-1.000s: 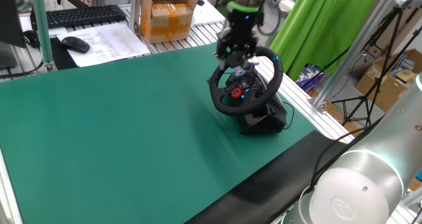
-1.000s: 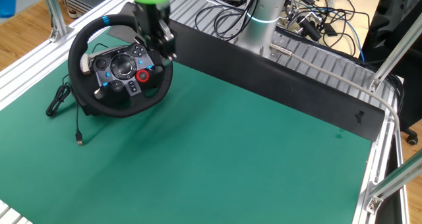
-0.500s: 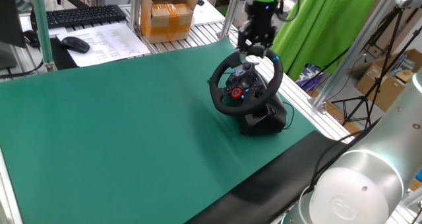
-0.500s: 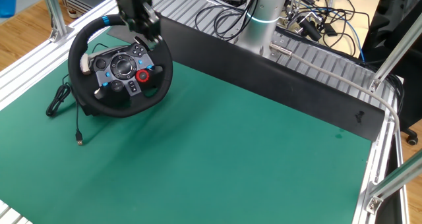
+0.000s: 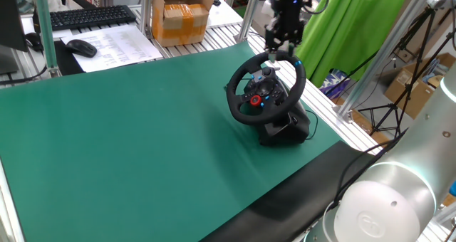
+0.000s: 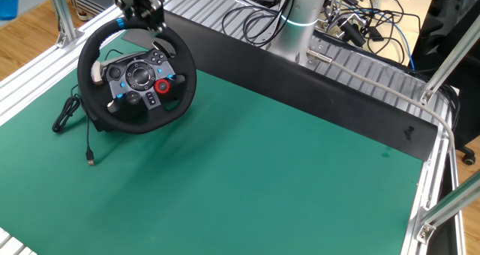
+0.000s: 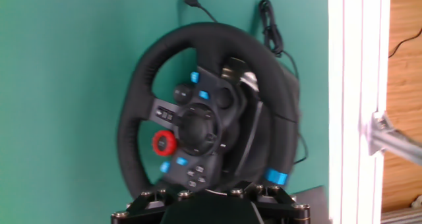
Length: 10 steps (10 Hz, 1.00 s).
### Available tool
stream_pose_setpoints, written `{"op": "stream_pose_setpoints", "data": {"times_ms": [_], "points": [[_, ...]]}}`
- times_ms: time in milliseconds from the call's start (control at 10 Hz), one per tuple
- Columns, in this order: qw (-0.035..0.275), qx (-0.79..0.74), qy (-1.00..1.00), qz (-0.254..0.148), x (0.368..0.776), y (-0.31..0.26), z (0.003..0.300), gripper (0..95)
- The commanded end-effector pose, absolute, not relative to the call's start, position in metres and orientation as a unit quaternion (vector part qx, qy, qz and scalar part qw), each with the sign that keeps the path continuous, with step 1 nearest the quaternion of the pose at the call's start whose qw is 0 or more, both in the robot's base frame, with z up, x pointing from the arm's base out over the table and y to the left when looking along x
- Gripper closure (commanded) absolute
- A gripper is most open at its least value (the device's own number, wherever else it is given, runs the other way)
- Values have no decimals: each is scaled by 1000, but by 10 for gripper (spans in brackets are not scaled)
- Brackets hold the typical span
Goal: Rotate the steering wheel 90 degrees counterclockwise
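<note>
1. Hand view looks down on the black round steering wheel [image 7: 204, 112] with its red centre knob [image 7: 164, 143].
2. It stands on the green desk [image 5: 135, 135] at its right edge.
3. The end effector [image 5: 282, 44] hovers above the blue-striped rim; its jaws are apart.

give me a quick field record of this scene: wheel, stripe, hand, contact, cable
wheel: steering wheel tilted on its black base, near the mat's edge
stripe: blue stripe on the upper rim
hand: hand above the rim's top
contact: too close to tell whether it touches the rim
cable: loose cable lying on the green mat beside the wheel
</note>
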<state>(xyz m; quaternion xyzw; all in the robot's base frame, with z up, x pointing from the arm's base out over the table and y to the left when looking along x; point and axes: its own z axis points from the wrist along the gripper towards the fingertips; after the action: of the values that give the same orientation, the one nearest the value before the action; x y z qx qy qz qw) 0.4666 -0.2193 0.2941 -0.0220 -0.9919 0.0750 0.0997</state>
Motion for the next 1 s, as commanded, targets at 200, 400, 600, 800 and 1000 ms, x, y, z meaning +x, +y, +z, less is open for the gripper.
{"op": "stream_pose_setpoints", "data": {"times_ms": [200, 400, 600, 800, 1000], "points": [[103, 1, -992, 69, 474, -241, 296, 380], [97, 12, -993, 62, 476, -255, 293, 380], [91, 16, -994, 57, 475, -262, 291, 380], [77, 17, -996, 33, 476, -273, 284, 380], [69, 20, -997, 28, 477, -280, 279, 380]]}}
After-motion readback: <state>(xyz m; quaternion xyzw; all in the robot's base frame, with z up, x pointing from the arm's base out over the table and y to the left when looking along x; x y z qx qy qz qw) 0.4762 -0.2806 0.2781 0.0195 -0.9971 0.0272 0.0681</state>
